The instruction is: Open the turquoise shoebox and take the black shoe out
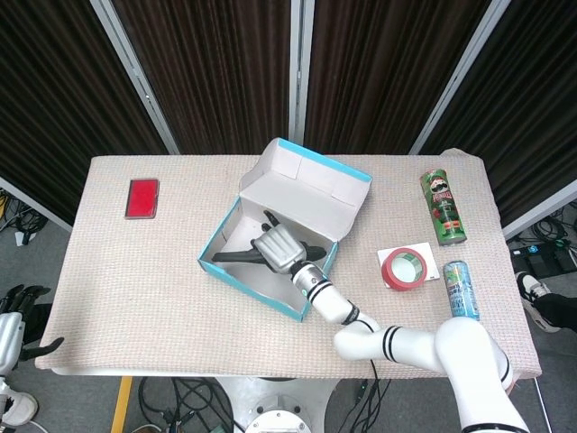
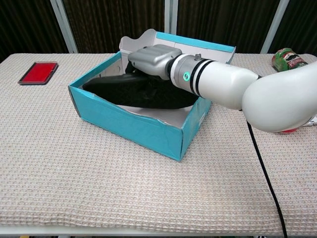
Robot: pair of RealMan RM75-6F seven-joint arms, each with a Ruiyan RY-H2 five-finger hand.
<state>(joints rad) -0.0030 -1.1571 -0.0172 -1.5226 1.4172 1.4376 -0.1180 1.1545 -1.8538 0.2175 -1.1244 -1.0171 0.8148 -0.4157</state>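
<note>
The turquoise shoebox stands open at the table's middle, its lid tipped up at the back. The black shoe lies inside, toe toward the left wall and raised near the rim. My right hand reaches into the box from the right, and its fingers curl down over the shoe's middle and grip it. The heel end shows to the right of the hand. My left hand hangs off the table's front left corner, holding nothing, with its fingers apart.
A red flat case lies at the back left. To the right of the box are a red tape roll, a green crisps can and a blue drink can.
</note>
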